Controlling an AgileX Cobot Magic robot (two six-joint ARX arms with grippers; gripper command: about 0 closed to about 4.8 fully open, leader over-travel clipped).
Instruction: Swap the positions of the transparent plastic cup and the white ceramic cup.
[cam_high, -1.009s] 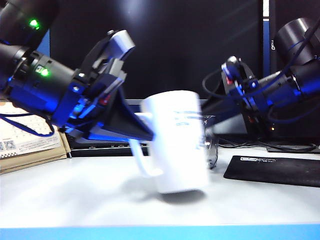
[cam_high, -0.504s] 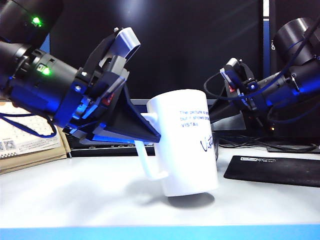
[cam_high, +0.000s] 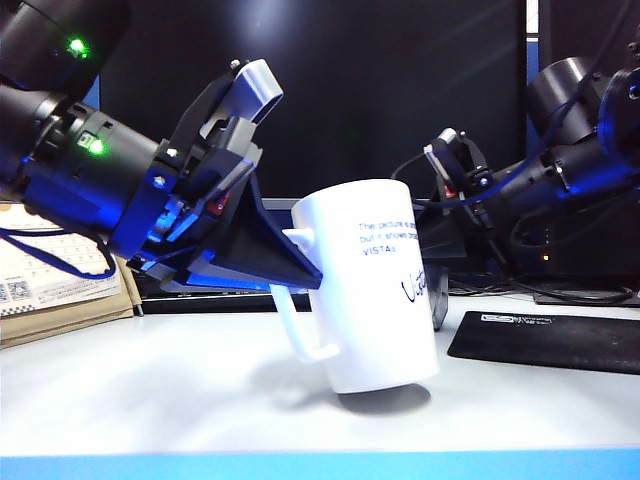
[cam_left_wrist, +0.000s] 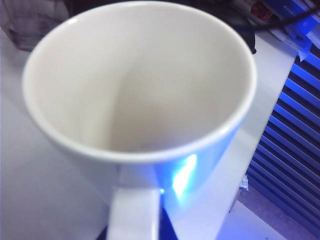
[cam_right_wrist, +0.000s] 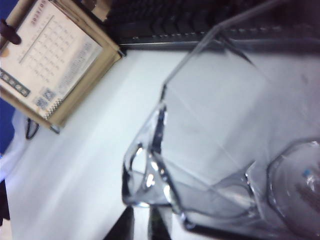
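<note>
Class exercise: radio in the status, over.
Left gripper holds white ceramic cup tilted, partly off table. Right gripper at transparent plastic cup, behind mug. Cups close together.

transparent plastic cup (cam_high: 437, 290) behind white ceramic cup (cam_high: 370, 290)

An office desk setting is indicated. A pale white surface (cam_high: 150, 390) is backed by a large dark monitor screen (cam_high: 380, 90), with a black keyboard (cam_right_wrist: 165, 22) at its foot. A flat black mouse pad (cam_high: 545, 340) is laid at one side, and a brown-framed desk calendar (cam_right_wrist: 50, 60) is propped at the other.
</note>
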